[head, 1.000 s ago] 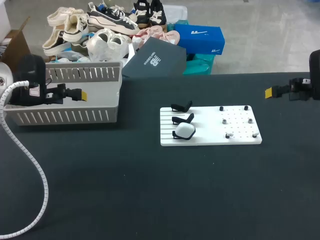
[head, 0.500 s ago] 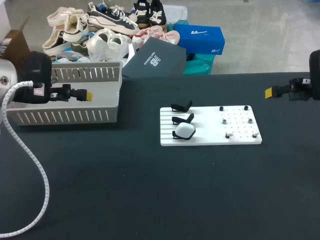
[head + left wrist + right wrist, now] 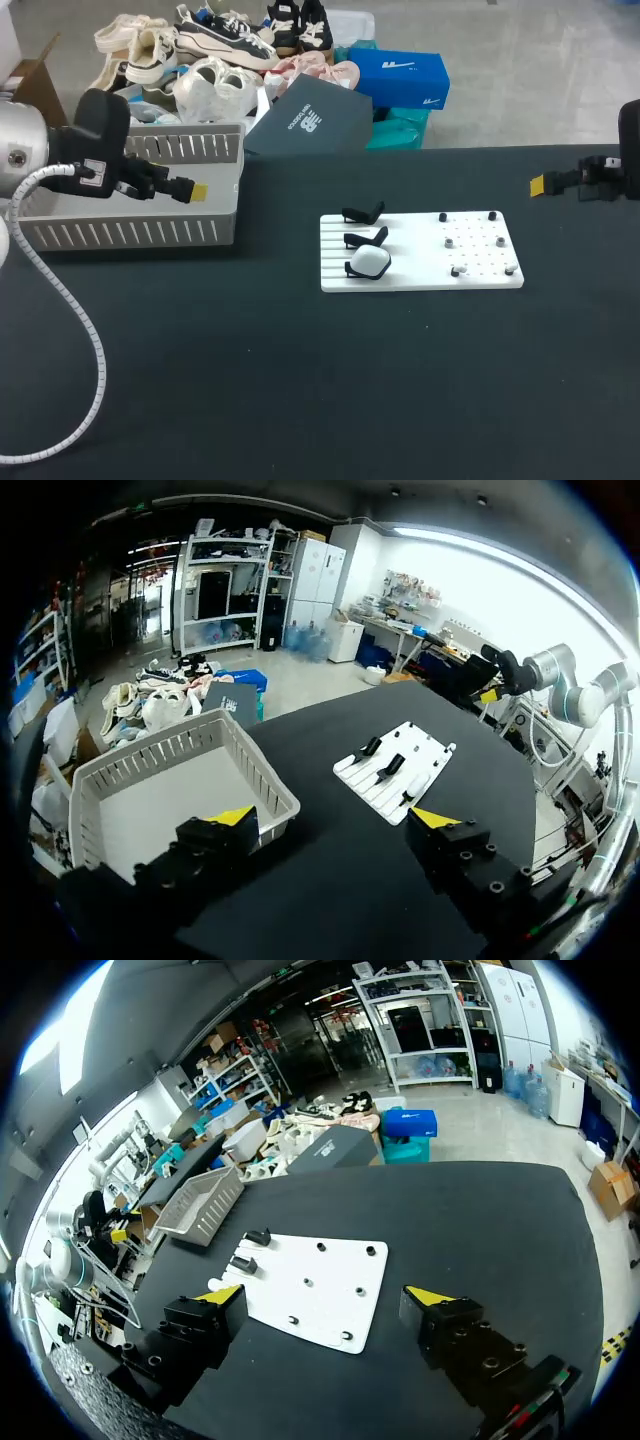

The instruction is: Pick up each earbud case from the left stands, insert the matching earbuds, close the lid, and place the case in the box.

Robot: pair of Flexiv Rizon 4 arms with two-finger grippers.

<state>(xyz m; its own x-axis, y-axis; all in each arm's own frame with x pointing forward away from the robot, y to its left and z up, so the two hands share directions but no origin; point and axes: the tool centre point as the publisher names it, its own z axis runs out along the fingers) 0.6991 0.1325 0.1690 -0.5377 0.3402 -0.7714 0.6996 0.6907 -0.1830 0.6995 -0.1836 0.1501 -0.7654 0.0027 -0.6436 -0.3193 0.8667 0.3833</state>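
Note:
A white board point(image 3: 420, 252) lies mid-table with three black stands along its left side. The nearest stand holds a white earbud case point(image 3: 370, 262); the other two stands point(image 3: 364, 213) have nothing on them. Small earbuds point(image 3: 458, 271) sit on pegs on the board's right half. The white slotted box point(image 3: 130, 235) is at the back left. My left gripper point(image 3: 190, 190) hangs open over the box's right end, with the box point(image 3: 150, 780) and board point(image 3: 395, 770) ahead of it point(image 3: 335, 818). At the far right my right gripper point(image 3: 537, 184) is open, well away from the board point(image 3: 310, 1285).
My left arm's white ribbed cable point(image 3: 80, 340) loops over the table's left side. The black tabletop point(image 3: 300, 380) stretches in front of the board and the box.
My left gripper has moved to the right over the box, toward the board. The right arm and the case have not moved.

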